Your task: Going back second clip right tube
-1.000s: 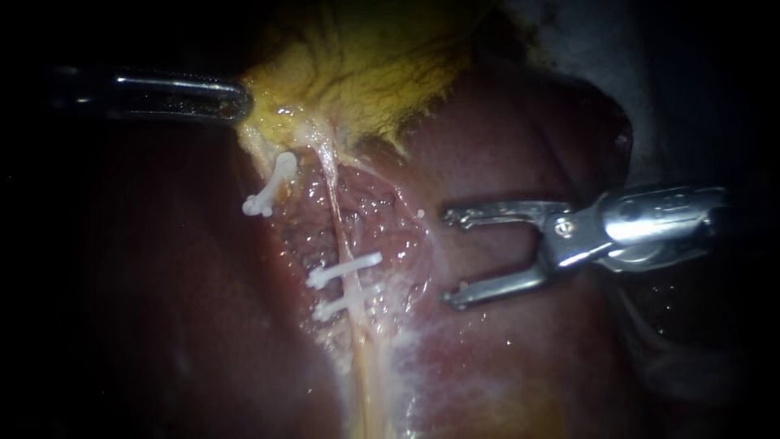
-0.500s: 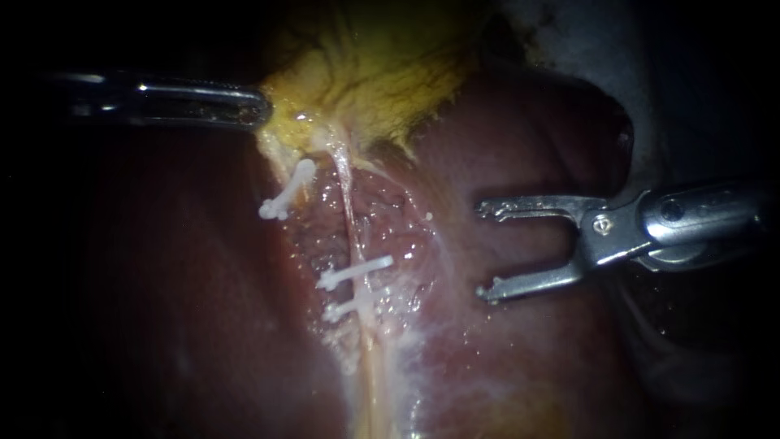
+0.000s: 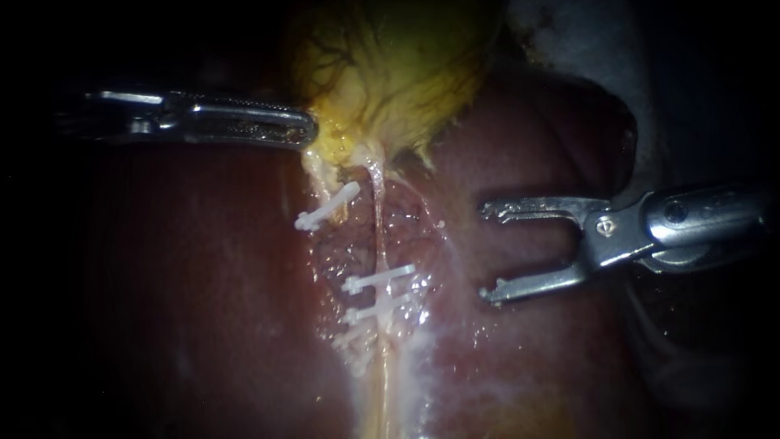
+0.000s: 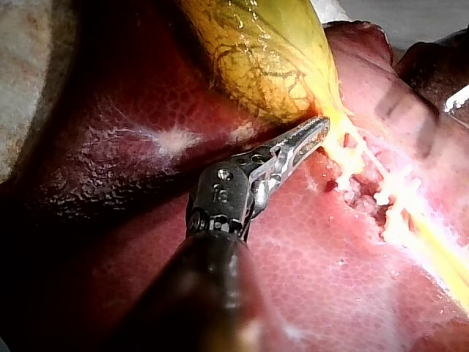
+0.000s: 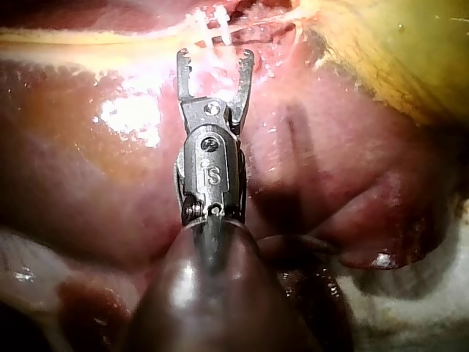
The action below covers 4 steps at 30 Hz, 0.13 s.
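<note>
In the endoscope view my left instrument [image 3: 305, 130] is shut on the lower edge of the yellow gallbladder [image 3: 398, 73]. The left wrist view shows the same hold, its jaws [image 4: 311, 133] closed where the gallbladder [image 4: 264, 51] narrows. A thin pale right tube [image 3: 379, 232] runs down from there with two white clips [image 3: 378, 280] [image 3: 375, 310] across it. One more white clip [image 3: 327, 208] sits on the left tube. My right instrument [image 3: 487, 252] stands open to the right of the clips, touching nothing. In the right wrist view its jaws [image 5: 215, 62] point at the clips [image 5: 212, 26].
Dark red liver [image 3: 203, 284] lies to the left and right of the dissected bed. Pale cloth-like material [image 3: 569, 41] lies beyond the liver's edge at the upper right. The liver surface under my right instrument [image 5: 110, 169] is wet and shiny.
My right instrument has drawn back to the right, away from the clips, jaws still open. My left instrument has pulled the gallbladder rightward, and the tubes with their clips have followed.
</note>
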Motion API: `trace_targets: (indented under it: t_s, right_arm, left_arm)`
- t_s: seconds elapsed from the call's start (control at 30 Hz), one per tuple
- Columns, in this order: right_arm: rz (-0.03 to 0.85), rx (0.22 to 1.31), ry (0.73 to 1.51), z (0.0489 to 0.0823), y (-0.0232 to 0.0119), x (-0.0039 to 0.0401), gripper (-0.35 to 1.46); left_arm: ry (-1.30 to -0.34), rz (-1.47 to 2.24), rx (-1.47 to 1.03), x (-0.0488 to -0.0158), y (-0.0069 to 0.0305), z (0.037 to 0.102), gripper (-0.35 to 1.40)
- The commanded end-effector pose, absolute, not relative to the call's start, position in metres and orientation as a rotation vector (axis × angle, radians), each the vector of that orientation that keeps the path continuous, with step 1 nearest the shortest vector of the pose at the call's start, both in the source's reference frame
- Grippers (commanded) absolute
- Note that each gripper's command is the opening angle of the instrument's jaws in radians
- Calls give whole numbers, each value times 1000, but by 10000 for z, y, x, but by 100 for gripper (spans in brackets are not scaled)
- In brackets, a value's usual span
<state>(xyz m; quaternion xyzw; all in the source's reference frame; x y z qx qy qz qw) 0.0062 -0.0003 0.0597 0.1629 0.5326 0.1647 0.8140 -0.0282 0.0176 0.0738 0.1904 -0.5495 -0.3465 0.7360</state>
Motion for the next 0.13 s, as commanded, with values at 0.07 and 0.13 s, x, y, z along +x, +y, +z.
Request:
trace_targets:
  t_s: [0.07,0.13]
  right_arm:
    - [352,347,1137,598,-3,62,60]
    - [352,347,1136,598,-3,63,60]
  left_arm:
    - [-1207,-761,420,-281,177,736,-35]
    - [-1207,-761,421,-279,178,734,-35]
